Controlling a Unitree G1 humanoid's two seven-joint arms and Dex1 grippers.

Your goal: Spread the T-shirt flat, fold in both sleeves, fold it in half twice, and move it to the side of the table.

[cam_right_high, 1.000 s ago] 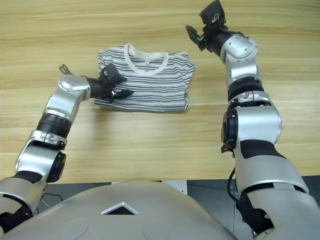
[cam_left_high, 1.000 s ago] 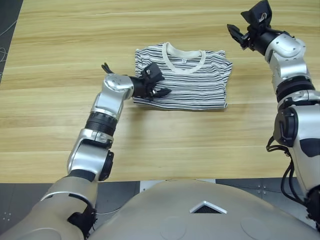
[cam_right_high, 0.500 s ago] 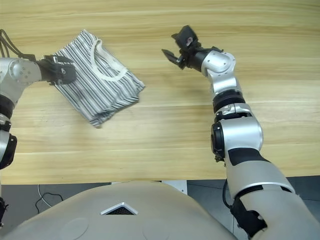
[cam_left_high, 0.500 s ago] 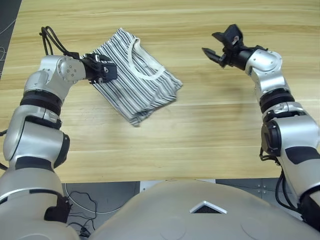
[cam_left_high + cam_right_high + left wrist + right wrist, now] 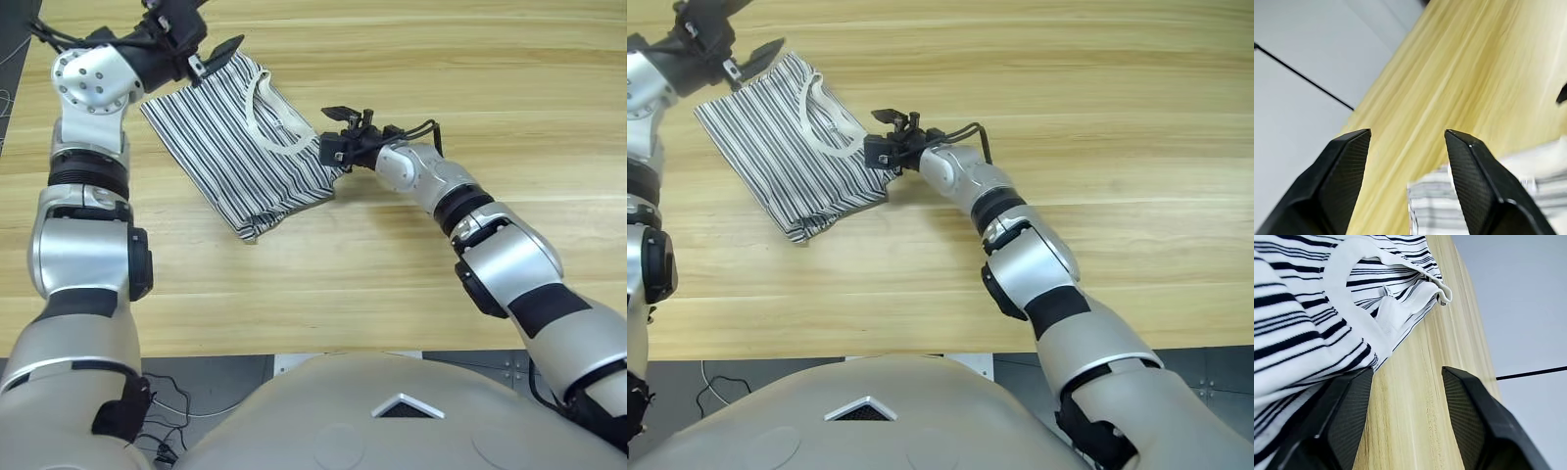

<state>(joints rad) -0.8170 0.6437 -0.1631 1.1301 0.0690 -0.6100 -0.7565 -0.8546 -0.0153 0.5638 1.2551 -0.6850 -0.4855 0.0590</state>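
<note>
Stretching across both eye views, a pale wooden table (image 5: 421,264) with long plank grain carries the scene. A dark grey floor (image 5: 480,364) borders its near edge and shows again past its left end. Beyond the far edge, the left wrist view looks onto a light grey surface (image 5: 1327,29) crossed by a thin black line (image 5: 1303,73).

The T-shirt (image 5: 230,162), striped black and white, lies folded into a compact rectangle on the left part of the table. It is turned diagonally, with its cream collar (image 5: 279,127) facing up toward the far right side of the bundle.

The left gripper (image 5: 211,54) hangs over the shirt's far corner, raised off the cloth. Its two dark fingers (image 5: 1347,171) are spread wide with nothing between them, and the striped fabric lies below them.

The right gripper (image 5: 338,137) is low at the shirt's right edge, just beside the collar. Its fingers are parted as well. In its wrist view bare wood shows between them, and one finger (image 5: 1337,421) sits right against the striped edge without pinching it.
</note>
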